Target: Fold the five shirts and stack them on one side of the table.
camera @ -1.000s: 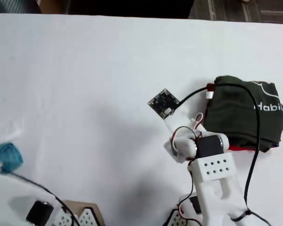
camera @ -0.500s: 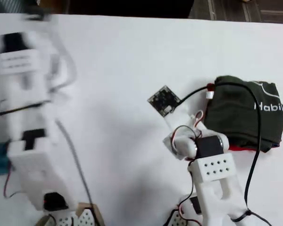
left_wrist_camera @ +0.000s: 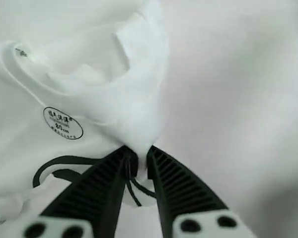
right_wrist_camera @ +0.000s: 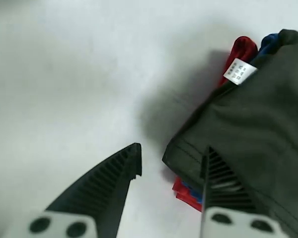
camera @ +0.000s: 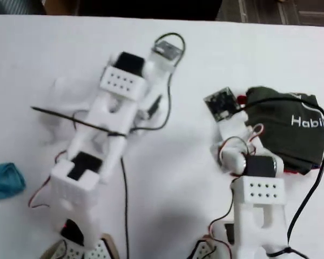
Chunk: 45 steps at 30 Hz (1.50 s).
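Here, the left tool [left_wrist_camera: 137, 159] pinches a print-labelled white shirt [left_wrist_camera: 79, 74].

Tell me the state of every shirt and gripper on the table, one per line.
Left gripper: shut on the white cloth shirt.
White cloth shirt: bunched, unfolded.
Dark green fabric shirt: folded, on top.
Red shirt, blue shirt: beneath it, edges showing.
Right gripper: open beside them.
Teal shirt: crumpled, unfolded.

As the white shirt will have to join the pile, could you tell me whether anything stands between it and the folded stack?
Yes: the right arm stands beside the folded stack, its open right gripper at the stack's edge, on the side facing the white shirt that the left gripper pinches.
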Each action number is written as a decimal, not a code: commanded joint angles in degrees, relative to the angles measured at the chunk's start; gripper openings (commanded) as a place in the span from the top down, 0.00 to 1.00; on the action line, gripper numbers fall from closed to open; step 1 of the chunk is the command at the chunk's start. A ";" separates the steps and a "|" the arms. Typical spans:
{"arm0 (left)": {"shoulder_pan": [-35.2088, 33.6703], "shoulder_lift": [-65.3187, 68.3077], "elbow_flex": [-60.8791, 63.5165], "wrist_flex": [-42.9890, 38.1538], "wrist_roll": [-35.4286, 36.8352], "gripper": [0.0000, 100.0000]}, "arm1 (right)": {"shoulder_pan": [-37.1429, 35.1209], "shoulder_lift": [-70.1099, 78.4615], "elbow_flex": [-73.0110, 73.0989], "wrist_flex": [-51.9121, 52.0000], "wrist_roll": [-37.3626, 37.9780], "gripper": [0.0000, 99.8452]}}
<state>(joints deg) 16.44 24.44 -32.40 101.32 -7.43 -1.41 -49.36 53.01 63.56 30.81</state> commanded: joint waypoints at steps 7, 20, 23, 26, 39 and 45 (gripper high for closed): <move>-9.49 -13.71 -7.16 0.79 0.00 0.72 | -3.56 3.38 -0.79 -7.25 0.44 0.80; -40.09 -14.95 17.19 -12.48 -9.32 0.74 | -18.86 26.24 -19.96 -4.62 0.09 0.80; -41.85 -14.77 26.59 -19.87 -9.32 0.74 | -24.31 30.11 -25.41 -3.03 0.09 0.80; -43.08 -15.03 33.63 -25.41 -8.97 0.74 | -28.44 34.95 -30.24 -3.12 0.00 0.80; -43.87 -14.86 54.11 -44.66 5.10 0.74 | -32.66 63.52 -46.77 -8.75 -0.09 0.80; -45.98 -14.95 54.64 -44.92 6.95 0.74 | -28.53 71.16 -51.96 -9.45 0.35 0.92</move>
<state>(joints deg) -28.04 10.11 22.11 57.19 -1.80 -32.97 20.44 5.10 55.12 30.81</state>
